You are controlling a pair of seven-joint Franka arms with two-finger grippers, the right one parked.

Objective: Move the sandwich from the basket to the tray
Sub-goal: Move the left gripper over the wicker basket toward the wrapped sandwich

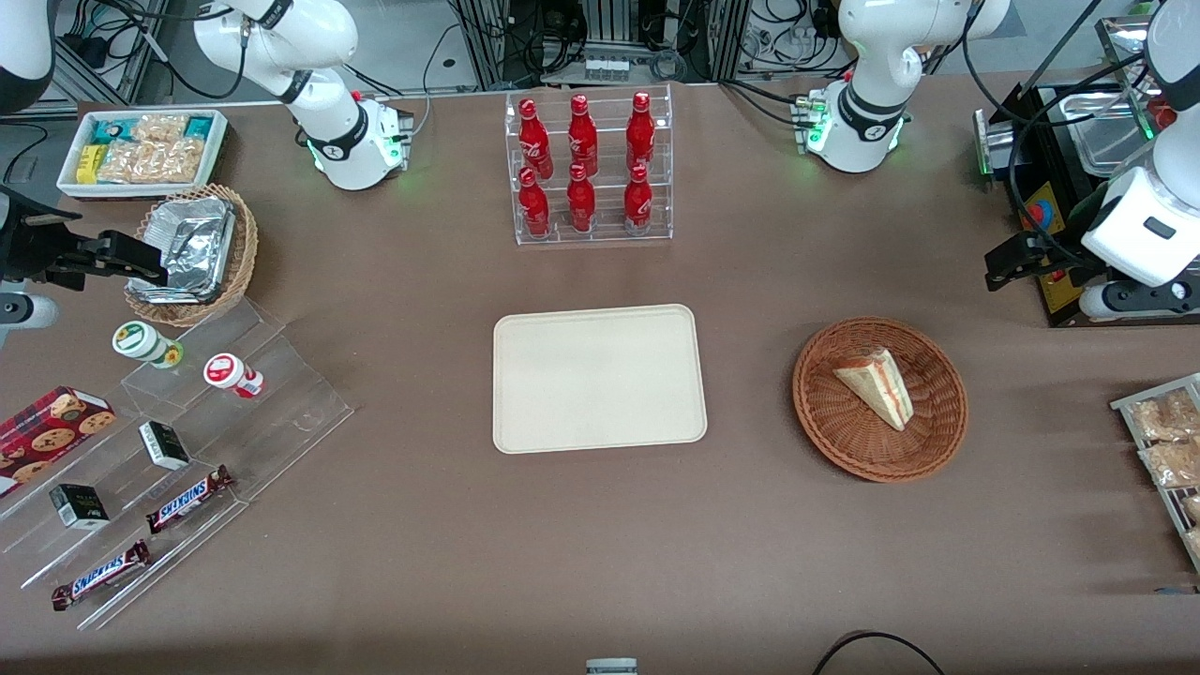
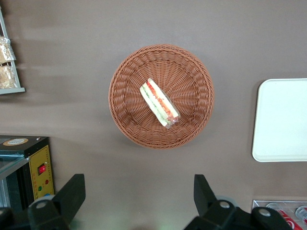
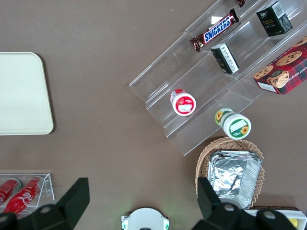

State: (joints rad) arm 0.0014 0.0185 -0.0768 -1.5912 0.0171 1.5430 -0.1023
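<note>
Robotics lab staged as a snack counter

Cable bundles and metal racking (image 1: pixel 609 33) run along the top of the frame above a brown table (image 1: pixel 600 544), where a clear rack of red bottles (image 1: pixel 589 169) and stepped acrylic shelves (image 1: pixel 178 469) display snacks.

claw (image 2: pixel 136 194) perhaps open, base cut off

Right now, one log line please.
gripper: open, above table, empty | sandwich: in basket | tray: bare | step: pick not begun
</note>
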